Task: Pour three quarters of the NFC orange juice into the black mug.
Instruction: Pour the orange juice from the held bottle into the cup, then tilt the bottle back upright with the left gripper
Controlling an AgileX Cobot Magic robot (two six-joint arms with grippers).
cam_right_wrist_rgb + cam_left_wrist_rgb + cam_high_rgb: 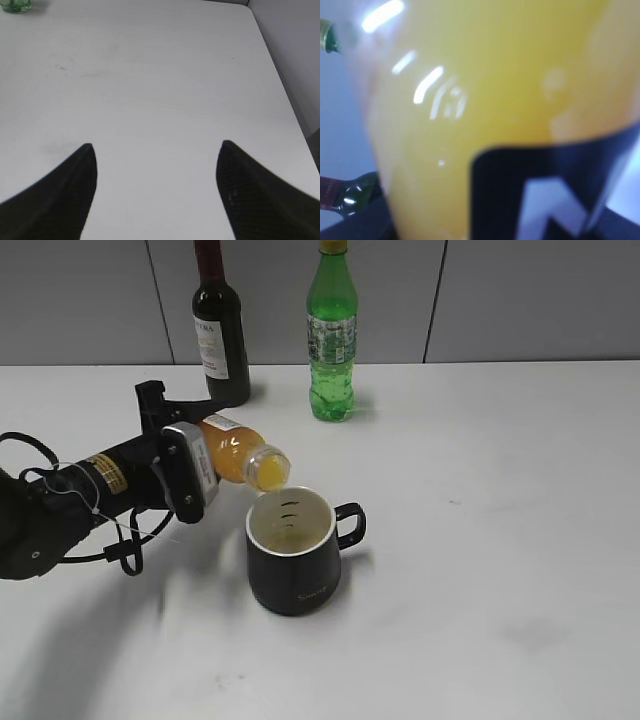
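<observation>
So the left arm comes in low from the left edge, stretched nearly flat over the white table [520,570], wrist rolled over. The left gripper [200,465] is clamped around the body of the NFC orange juice [240,458], holding that small clear plastic bottle tipped way over, almost lying sideways. The open neck sticks out to the right of the pincer and sits just above the rim of the black mug [298,558], which stands right and a bit below the pincer. The mug is squat, matte black outside, cream inside, with its loop handle facing away from the pincer, toward the right. There's a bit of juice at the bottom, it looks like.

The left wrist cam is basically all blurry orange bottle plus a slice of black label with white lettering.

Behind the pincer stands a dark wine bottle [220,330]; further right there's a green plastic bottle [332,340], glossy and ribbed.

The right gripper [156,150] hangs over bare table, fingers spread wide, nothing in it, well apart from everything else.
</observation>
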